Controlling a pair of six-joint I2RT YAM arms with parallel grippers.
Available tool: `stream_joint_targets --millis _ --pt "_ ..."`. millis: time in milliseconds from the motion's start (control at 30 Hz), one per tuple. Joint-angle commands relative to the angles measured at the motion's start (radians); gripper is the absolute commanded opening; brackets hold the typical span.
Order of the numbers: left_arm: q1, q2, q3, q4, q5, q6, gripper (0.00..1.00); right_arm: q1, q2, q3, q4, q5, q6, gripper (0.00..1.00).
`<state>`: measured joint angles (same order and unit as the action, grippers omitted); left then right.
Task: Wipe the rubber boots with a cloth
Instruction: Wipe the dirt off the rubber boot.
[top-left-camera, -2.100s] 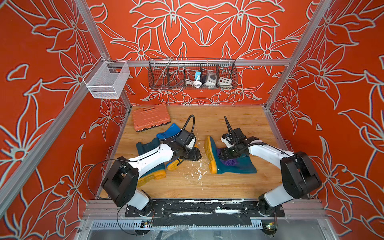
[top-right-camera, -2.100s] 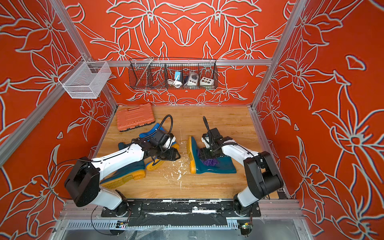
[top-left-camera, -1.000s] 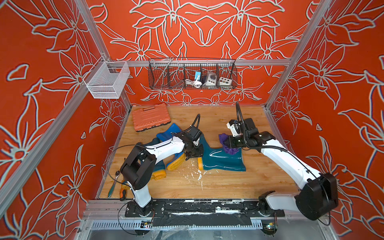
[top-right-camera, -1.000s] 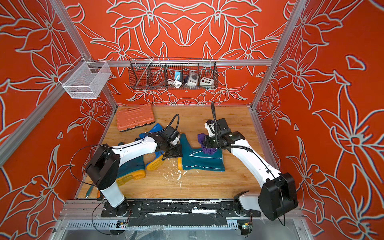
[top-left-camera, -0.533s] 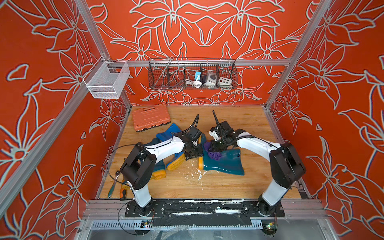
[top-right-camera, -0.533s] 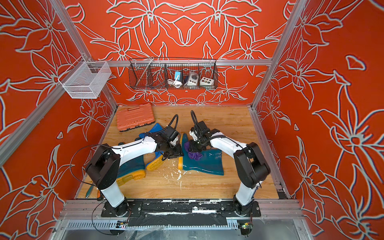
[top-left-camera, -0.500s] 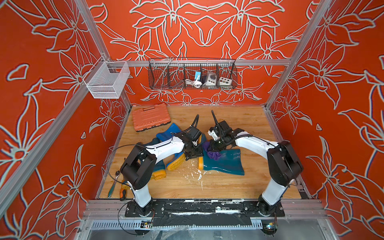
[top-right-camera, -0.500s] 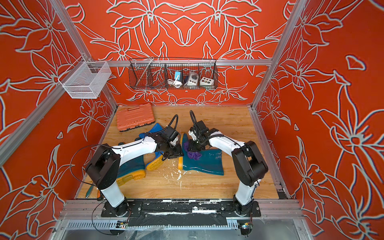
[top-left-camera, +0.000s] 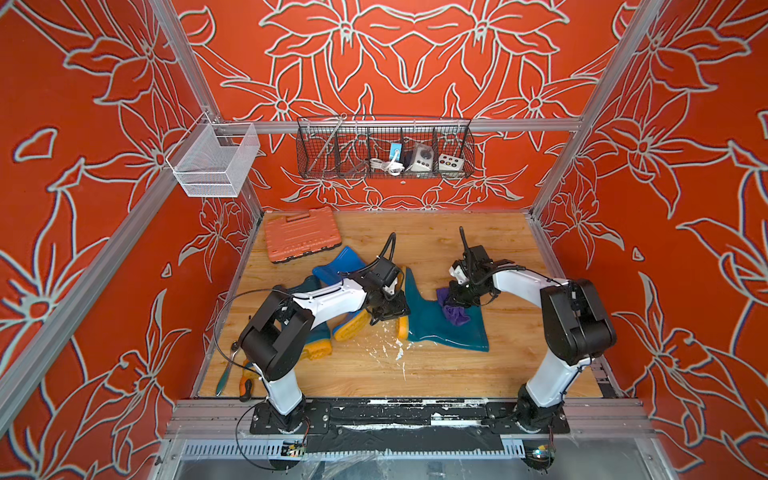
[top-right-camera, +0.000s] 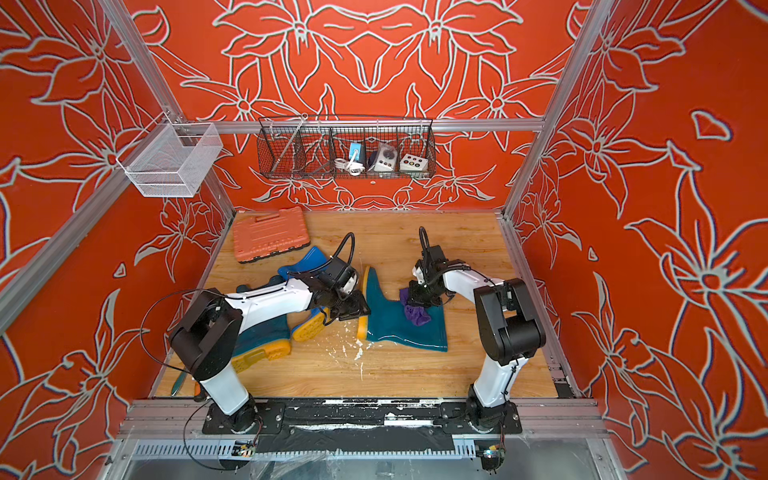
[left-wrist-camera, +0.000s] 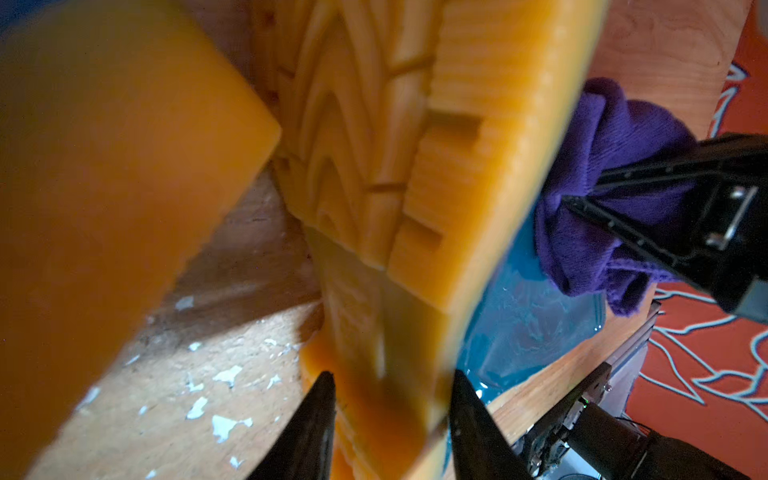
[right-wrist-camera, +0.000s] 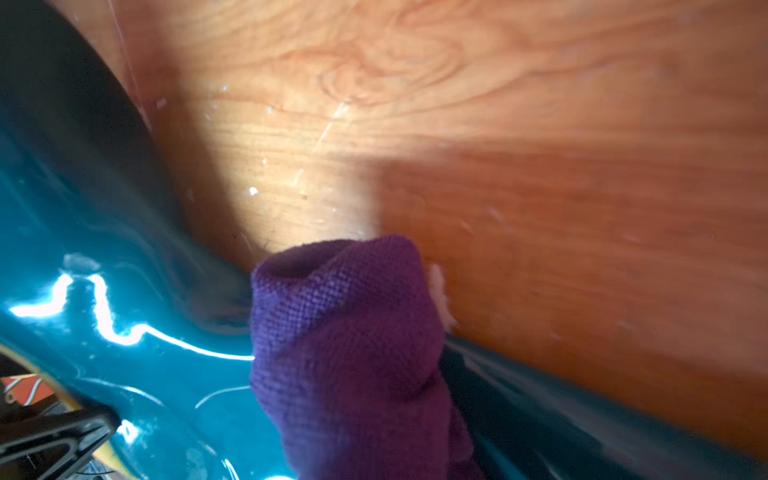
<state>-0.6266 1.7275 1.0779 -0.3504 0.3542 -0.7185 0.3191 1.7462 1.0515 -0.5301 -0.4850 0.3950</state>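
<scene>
Orange walls w/ big white flowers stand all round a wood floor (top-left-camera: 436, 374). 2 robot arms reach in over it.

1 teal boot (top-left-camera: 444, 332) lies flat on its side, btw the 2 sets of jaws. I think it lies this way so its big shiny side faces up, where a rag can rub it.

R gripper (top-left-camera: 460, 300) has its jaws pressed together on the cloth (top-left-camera: 454, 311). Purple rag is bunched up, and a soft wad sticks out past the jaw tips. That wad rests on the boot's leg part, right at the edge by the wood, as the R wrist view shows. Bunched like this, only soft stuff should touch the boot, not the hard tips.

L gripper (left-wrist-camera: 390, 382) is at the boot's other end. Its jaws stand partway apart, w/ the yellow sole (left-wrist-camera: 415, 166) in the gap, 1 finger on each side. Both look to touch it, but I can't tell if they squeeze. My guess: L is there so the boot won't slide when R rubs.

Other 2 boots are behind the L jaws, partly under that arm: a blue boot (top-left-camera: 338, 266) and a 2nd teal boot (top-right-camera: 262, 330). No jaws are on them, so they prob. wait their turn. Orange case (top-left-camera: 301, 235) sits far past both jaws, at the back, out of the way.
</scene>
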Motion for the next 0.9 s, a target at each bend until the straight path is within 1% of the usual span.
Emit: stream_joint_targets --millis 0,67,133,200,267,367,433,533,600,633,700,767,867 --pt "-0.002 -0.014 -0.031 -0.042 0.028 0.016 0.42 0.078 -0.020 0.061 -0.042 0.040 0.016 0.00" --pt "-0.002 -0.016 -0.032 -0.027 0.045 0.015 0.43 0.151 0.013 0.117 -0.050 0.046 0.027 0.00" --pt "-0.002 -0.017 -0.031 -0.021 0.056 0.011 0.47 0.224 0.057 0.157 -0.024 0.024 0.058 0.00" --pt "-0.002 -0.013 -0.023 -0.028 0.063 0.011 0.50 0.263 0.088 0.165 0.022 -0.012 0.092 0.00" --pt "-0.002 -0.013 -0.017 -0.036 0.064 0.013 0.51 0.265 0.103 0.152 0.040 -0.028 0.106 0.00" --pt "-0.002 -0.021 -0.022 -0.030 0.064 0.007 0.52 0.205 0.085 0.129 -0.029 0.029 0.045 0.00" --pt "-0.002 -0.023 -0.028 -0.025 0.066 0.002 0.51 0.098 0.050 0.076 -0.059 0.041 0.021 0.00" --pt "-0.002 -0.027 -0.042 -0.007 0.077 -0.011 0.49 -0.077 -0.010 -0.002 -0.070 0.026 -0.003 0.00" --pt "-0.003 -0.027 -0.044 0.005 0.087 -0.013 0.48 -0.123 -0.037 -0.004 -0.101 0.044 -0.038 0.00" --pt "-0.004 -0.024 -0.043 0.015 0.101 -0.012 0.46 -0.126 -0.045 0.003 -0.115 0.052 -0.050 0.00" --pt "-0.007 -0.018 -0.037 0.023 0.117 -0.006 0.45 -0.110 -0.057 -0.002 -0.100 0.021 -0.027 0.00" --pt "-0.014 -0.016 -0.030 0.024 0.118 -0.003 0.45 -0.054 -0.066 -0.006 -0.071 0.012 0.014 0.00" --pt "-0.022 -0.017 -0.028 0.026 0.109 -0.010 0.44 0.107 -0.069 0.026 -0.028 0.020 0.075 0.00"
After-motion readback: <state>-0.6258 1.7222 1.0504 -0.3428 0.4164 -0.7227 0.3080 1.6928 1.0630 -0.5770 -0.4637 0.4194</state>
